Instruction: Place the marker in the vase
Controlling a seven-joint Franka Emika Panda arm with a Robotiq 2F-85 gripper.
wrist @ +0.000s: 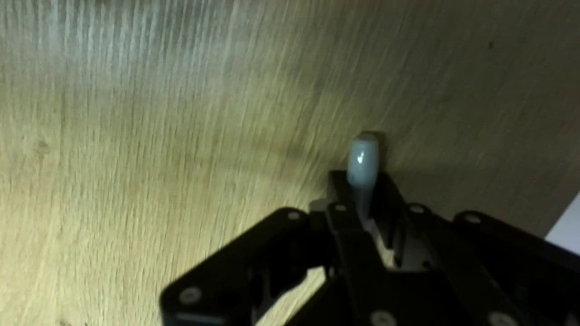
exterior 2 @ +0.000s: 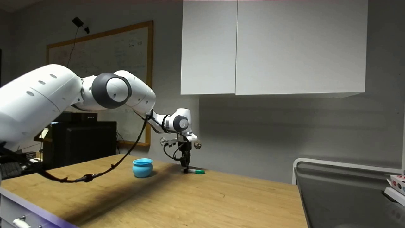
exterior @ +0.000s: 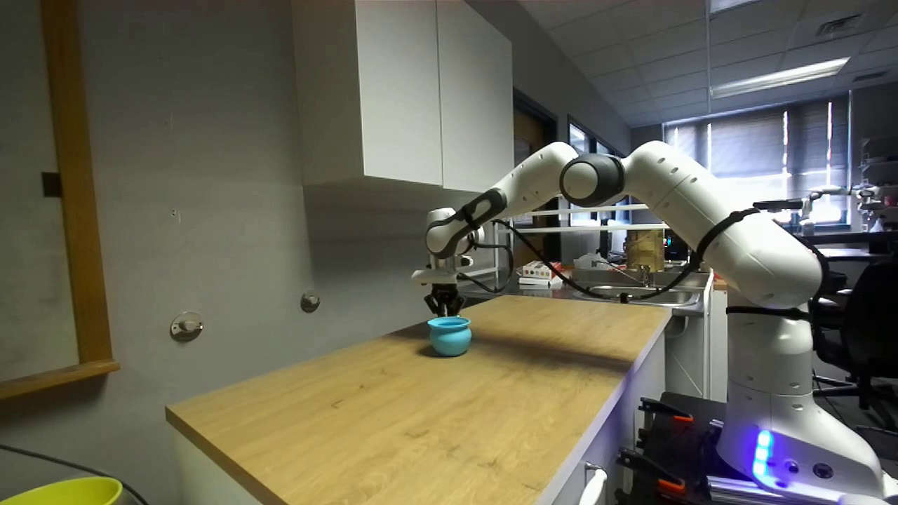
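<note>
The vase (exterior: 450,338) is a squat turquoise-blue pot standing upright on the wooden counter; it also shows in an exterior view (exterior 2: 142,168). The marker has a white body and a green cap (exterior 2: 200,172). It lies level at the counter surface, and whether it touches the wood cannot be told. My gripper (exterior 2: 185,170) points straight down and is shut on the marker, beside the vase and close to the wall. In the wrist view the marker's pale end (wrist: 363,158) sticks out between the fingertips (wrist: 361,185). In an exterior view my gripper (exterior: 445,308) is behind the vase and the marker is hidden.
The wooden counter (exterior: 393,414) runs along a grey wall. White cabinets (exterior 2: 272,47) hang above it. A sink (exterior: 652,296) and boxes (exterior: 540,272) are past one end of the counter. A loose cable (exterior 2: 136,142) hangs from the arm over the counter.
</note>
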